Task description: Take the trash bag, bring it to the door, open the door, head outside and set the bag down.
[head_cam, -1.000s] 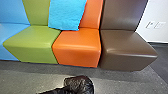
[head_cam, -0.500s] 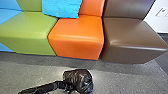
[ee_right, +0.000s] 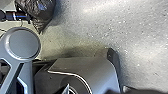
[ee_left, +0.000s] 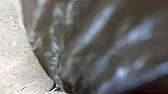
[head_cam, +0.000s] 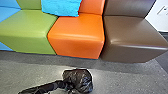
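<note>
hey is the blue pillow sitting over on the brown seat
No, the blue pillow leans back where the green seat meets the orange seat.

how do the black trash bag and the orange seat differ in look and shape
The trash bag is black, the seat orange. The bag's surface is creased; the seat's looks smooth. The bag is rounded and lumpy, while the seat is blocky with clear edges. Both have a sheen.

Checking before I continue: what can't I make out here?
- Whether the left arm grips the bag: head view, black on black.
- Bag's underside: head view, hidden by its upper side.
- Bag's full outline: left wrist view, cut off by edges.
- Brown seat's top: head view, cut off above.
</note>
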Motion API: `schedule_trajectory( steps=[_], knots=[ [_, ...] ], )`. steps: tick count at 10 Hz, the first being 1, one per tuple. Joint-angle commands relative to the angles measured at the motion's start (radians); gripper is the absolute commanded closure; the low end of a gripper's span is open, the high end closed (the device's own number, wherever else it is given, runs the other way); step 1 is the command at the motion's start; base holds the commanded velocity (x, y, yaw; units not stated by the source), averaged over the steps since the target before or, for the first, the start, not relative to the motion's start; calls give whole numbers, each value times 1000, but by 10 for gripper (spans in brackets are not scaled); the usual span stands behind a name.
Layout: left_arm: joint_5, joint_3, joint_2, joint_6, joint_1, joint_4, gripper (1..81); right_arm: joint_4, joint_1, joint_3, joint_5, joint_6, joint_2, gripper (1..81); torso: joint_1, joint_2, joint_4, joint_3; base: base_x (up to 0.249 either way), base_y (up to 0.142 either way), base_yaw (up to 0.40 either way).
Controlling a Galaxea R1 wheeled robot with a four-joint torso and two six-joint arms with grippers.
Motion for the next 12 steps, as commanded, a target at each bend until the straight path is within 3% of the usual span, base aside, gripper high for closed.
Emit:
schedule_trajectory(
  steps=[1, 2, 4, 6, 12],
  knots=[
    [12, -73, 11, -13, 48, 130, 811, 6, 34, 18, -88, 1, -58, 10, 0, 0, 0, 0, 0, 0, 0],
    [13, -73, 11, -13, 48, 130, 811, 6, 34, 14, -88, 1, -56, 10, -64, 100, 0, 0, 0, 0, 0],
    [19, -71, 7, -10, 50, 135, 811, 5, 31, 8, -88, 0, -46, 10, -78, 120, 0, 0, 0, 0, 0],
    [18, -59, -4, 32, 61, 133, 811, 5, 34, 5, -88, 0, -33, 10, -119, 185, 0, -1, 0, 0, 0],
    [19, -30, -16, 37, 71, 133, 811, 3, 31, -25, -88, 0, 17, 10, -237, 385, 0, 198, 0, 0, 0]
  ],
)
